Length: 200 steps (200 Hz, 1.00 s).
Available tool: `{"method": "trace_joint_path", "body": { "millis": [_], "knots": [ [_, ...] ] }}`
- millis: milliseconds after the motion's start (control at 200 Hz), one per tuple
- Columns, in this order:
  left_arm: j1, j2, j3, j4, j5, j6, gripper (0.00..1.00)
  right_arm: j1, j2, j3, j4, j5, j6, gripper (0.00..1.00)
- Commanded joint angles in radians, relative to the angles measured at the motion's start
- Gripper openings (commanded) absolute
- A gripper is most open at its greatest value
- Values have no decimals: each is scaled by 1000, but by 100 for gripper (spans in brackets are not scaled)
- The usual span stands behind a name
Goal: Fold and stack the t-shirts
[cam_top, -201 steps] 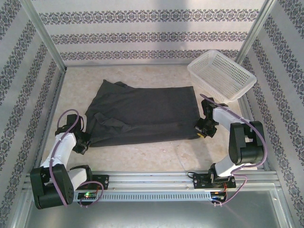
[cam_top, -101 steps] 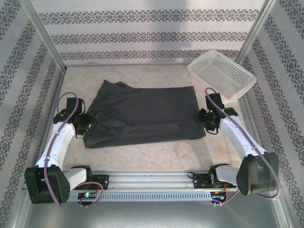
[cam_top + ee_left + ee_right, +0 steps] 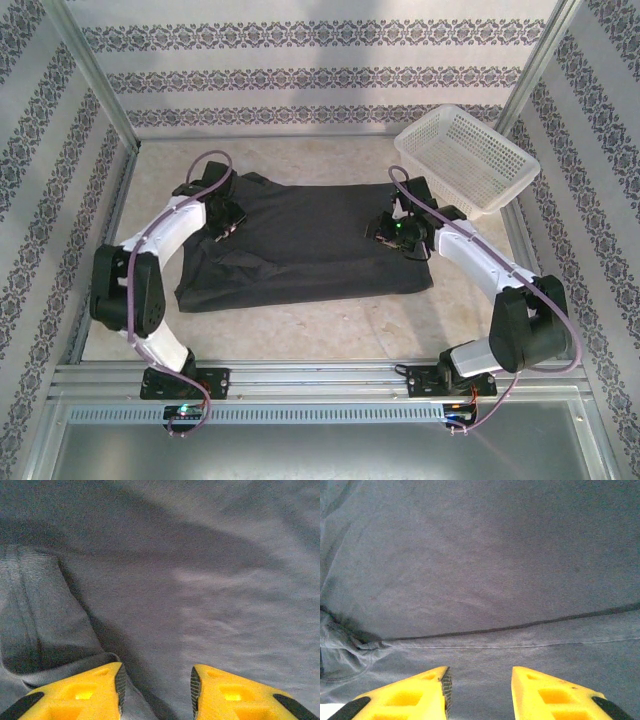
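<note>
The t-shirt [image 3: 300,245] lies flat in the middle of the worktop [image 3: 330,325] as a rough dark rectangle, its near edge running parallel to the worktop's near edge. A second ago your two grippers were pinched shut at its near-left and near-right corners. Both have since let go and swung away from you. The left gripper [image 3: 228,222] now sits over the cloth's left part and the right gripper [image 3: 385,232] over its far-right part. In the wrist views, each gripper has its jaws spread with nothing between them and only grey fabric below. The left wrist view also shows a ribbed sleeve [image 3: 35,610] lying folded beside the fingers.

That release suggests the near edge is set and you are about to bring the left gripper back to the rumpled cloth at the near left. The cloth barely shifted when dropped, so the layout holds. The white basket [image 3: 465,160] stands in the far-right corner, near the right arm but apart from the shirt.
</note>
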Motion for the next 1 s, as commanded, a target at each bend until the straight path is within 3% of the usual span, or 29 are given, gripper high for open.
{"method": "trace_joint_path", "body": {
  "millis": [0, 260, 674, 909, 994],
  "knots": [
    [-4, 63, -28, -1, 14, 156, 39, 0, 8, 26, 0, -31, -26, 38],
    [-6, 42, -128, 54, 69, 202, 39, -1, 13, 18, 5, -39, -21, 38],
    [-37, -134, -303, 24, 99, 201, 40, 1, 24, 7, 17, -44, -9, 36],
    [-48, -231, -298, -58, 47, 100, 37, 2, 14, -7, 14, -44, -7, 36],
    [-48, -292, -305, -81, 34, -8, 44, 2, 13, -7, 11, -42, -7, 35]
  ]
}}
